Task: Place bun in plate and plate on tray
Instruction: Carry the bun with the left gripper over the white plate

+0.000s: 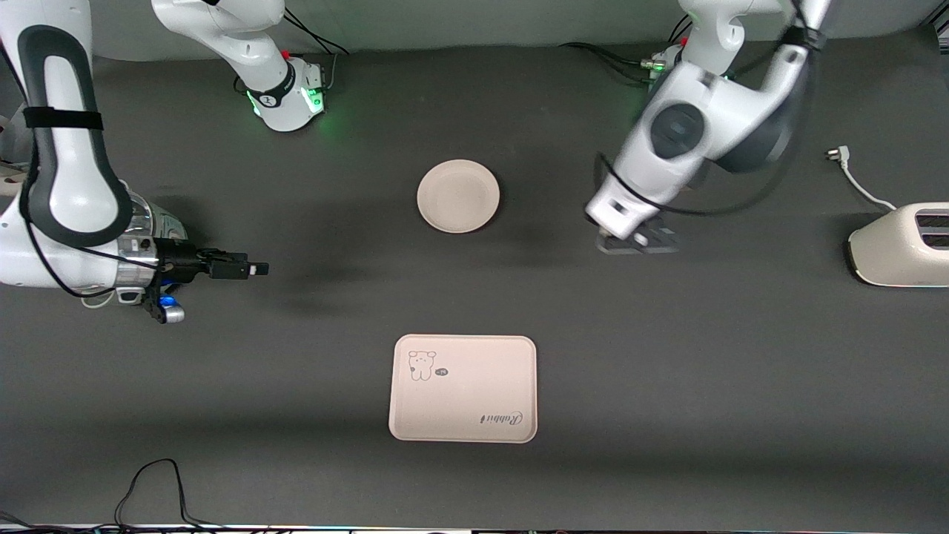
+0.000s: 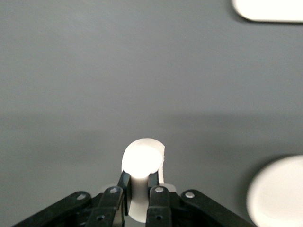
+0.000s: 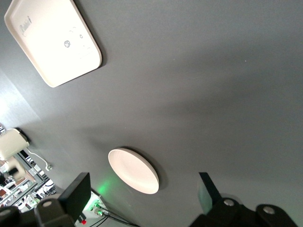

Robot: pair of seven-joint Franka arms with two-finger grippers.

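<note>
The bun, a small off-white lump, sits between the fingers of my left gripper, which is shut on it. In the front view my left gripper is well above the dark table, beside the plate toward the left arm's end; the bun is hidden there. The round plate also shows in the left wrist view and the right wrist view. The tray with the bear drawing lies nearer the front camera than the plate. My right gripper is open and empty, waiting toward the right arm's end.
A white toaster with its cord and plug stands at the left arm's end of the table. The tray also shows in the right wrist view and a corner of it in the left wrist view. Cables lie along the table's front edge.
</note>
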